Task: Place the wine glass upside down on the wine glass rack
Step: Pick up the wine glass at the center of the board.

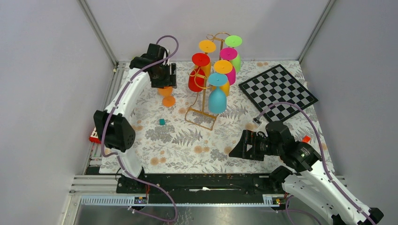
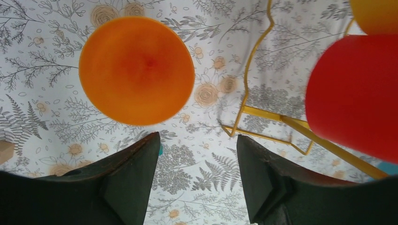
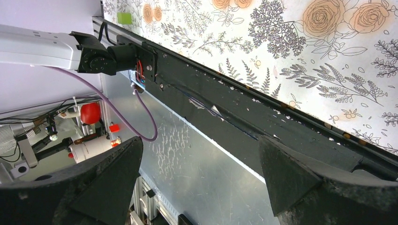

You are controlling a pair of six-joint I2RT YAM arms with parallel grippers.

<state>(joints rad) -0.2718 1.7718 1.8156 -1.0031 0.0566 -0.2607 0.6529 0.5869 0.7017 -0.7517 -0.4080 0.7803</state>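
Glasses in red [image 1: 197, 75], yellow, magenta, green and teal [image 1: 217, 96] hang bowl-down on the gold wine glass rack [image 1: 203, 101], which stands at the middle of the desk [image 1: 187, 145] on a fern-and-rose cloth. A chessboard [image 1: 278, 91] lies to its right, and a small teal cube [image 1: 162, 122] sits on the cloth to its left. The orange wine glass [image 1: 166, 96] is on the cloth just left of the rack, apart from it. The left pincer [image 2: 198, 136] hovers right over the glass, its jaws apart and gripping nothing. The left wrist view alone shows the glass as one round orange disc just beyond the fingertips, not between them, with the rack's wire base and the red bowl close on the right. The glass stands upright. The right pincer [image 3: 199, 139] gapes wide and empty near the desk's front edge. Its own camera shows the black front rail and the left arm's base.
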